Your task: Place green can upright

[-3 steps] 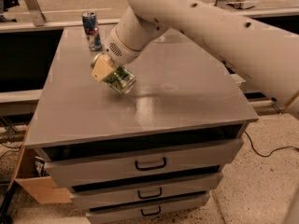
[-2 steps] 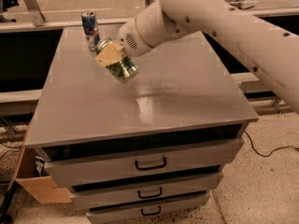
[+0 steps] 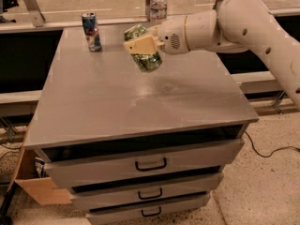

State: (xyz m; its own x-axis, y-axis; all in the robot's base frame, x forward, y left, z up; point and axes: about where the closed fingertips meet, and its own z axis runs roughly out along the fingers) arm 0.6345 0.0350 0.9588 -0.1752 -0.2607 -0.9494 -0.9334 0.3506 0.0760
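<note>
The green can (image 3: pixel 146 61), green with a pale leafy pattern, is held tilted above the far middle of the grey cabinet top (image 3: pixel 140 102). Its upper end leans toward the far left. My gripper (image 3: pixel 141 47) reaches in from the right on a white arm and is shut on the green can, with a tan finger (image 3: pixel 139 44) across its middle. The can hangs clear of the surface.
A slim blue-silver-red can (image 3: pixel 91 31) stands upright at the far left of the top. A clear water bottle (image 3: pixel 158 4) stands at the far edge behind the gripper. The cabinet has three drawers (image 3: pixel 150 164) below. A cardboard box (image 3: pixel 37 186) sits at the lower left.
The arm has swung to the right and back, carrying the green can higher and farther from the front edge. The can stays in the grip, still tilted.
</note>
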